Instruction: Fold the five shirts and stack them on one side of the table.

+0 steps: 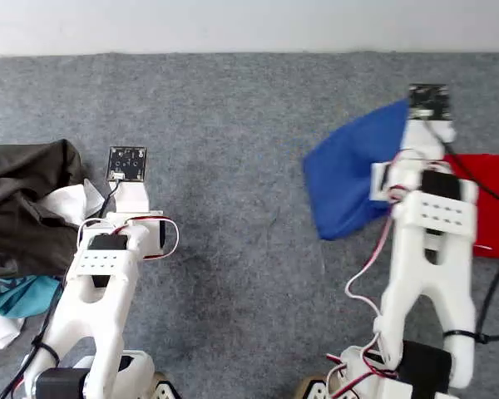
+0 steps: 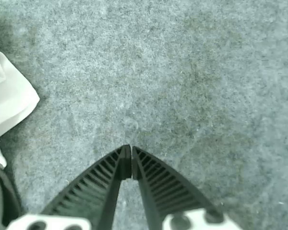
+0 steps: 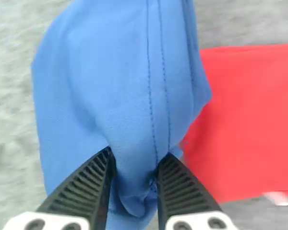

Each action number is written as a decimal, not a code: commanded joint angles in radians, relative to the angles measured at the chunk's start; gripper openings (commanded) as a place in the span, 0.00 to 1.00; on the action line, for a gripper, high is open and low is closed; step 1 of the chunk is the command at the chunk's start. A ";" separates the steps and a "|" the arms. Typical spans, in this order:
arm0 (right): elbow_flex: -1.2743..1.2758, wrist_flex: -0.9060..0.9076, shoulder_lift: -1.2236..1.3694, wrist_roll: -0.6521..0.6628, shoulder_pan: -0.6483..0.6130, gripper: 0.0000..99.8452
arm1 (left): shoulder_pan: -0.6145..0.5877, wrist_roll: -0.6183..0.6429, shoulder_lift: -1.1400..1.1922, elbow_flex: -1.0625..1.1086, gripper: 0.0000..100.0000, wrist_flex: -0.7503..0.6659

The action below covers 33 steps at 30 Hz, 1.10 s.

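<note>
A blue shirt (image 1: 349, 179) lies bunched at the right of the grey table, partly lifted. My right gripper (image 3: 133, 167) is shut on a fold of the blue shirt (image 3: 120, 91). A red shirt (image 1: 491, 199) lies flat under and beside it at the right edge, and shows as the red shirt (image 3: 249, 120) past the blue cloth. My left gripper (image 2: 131, 160) is shut on nothing, low over bare felt. A pile of a dark shirt (image 1: 25, 199), a white shirt (image 1: 66, 204) and a teal shirt (image 1: 21, 295) sits at the left edge; a white shirt corner (image 2: 9, 100) lies near my left gripper.
Grey felt (image 1: 233, 249) covers the table, with open room in the middle between the two arms. A white wall (image 1: 249, 25) runs along the far edge. Cables (image 1: 366, 274) hang from the right arm.
</note>
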 commanded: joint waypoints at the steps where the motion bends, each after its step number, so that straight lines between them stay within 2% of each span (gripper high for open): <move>1: -0.104 -0.015 -0.050 0.075 0.110 0.01 | -0.003 0.006 0.000 -0.036 0.01 -0.014; 9: -0.144 -0.024 -0.047 0.218 0.308 0.01 | -0.003 0.006 0.000 -0.036 0.01 -0.014; 13: -0.138 -0.079 -0.045 0.244 0.392 0.01 | -0.003 0.006 0.000 -0.036 0.01 -0.014; 24: -0.206 -0.150 0.134 0.247 0.483 0.02 | 0.002 -0.005 0.000 -0.036 0.01 -0.012; 26: -0.218 -0.150 0.159 0.278 0.484 0.08 | 0.003 -0.011 0.000 -0.036 0.01 -0.012; 31: -0.226 -0.150 0.173 0.296 0.504 0.34 | 0.002 -0.012 -0.006 -0.036 0.01 -0.012; 33: -0.253 -0.143 0.162 0.296 0.521 0.38 | -0.005 -0.012 -0.008 -0.038 0.01 -0.012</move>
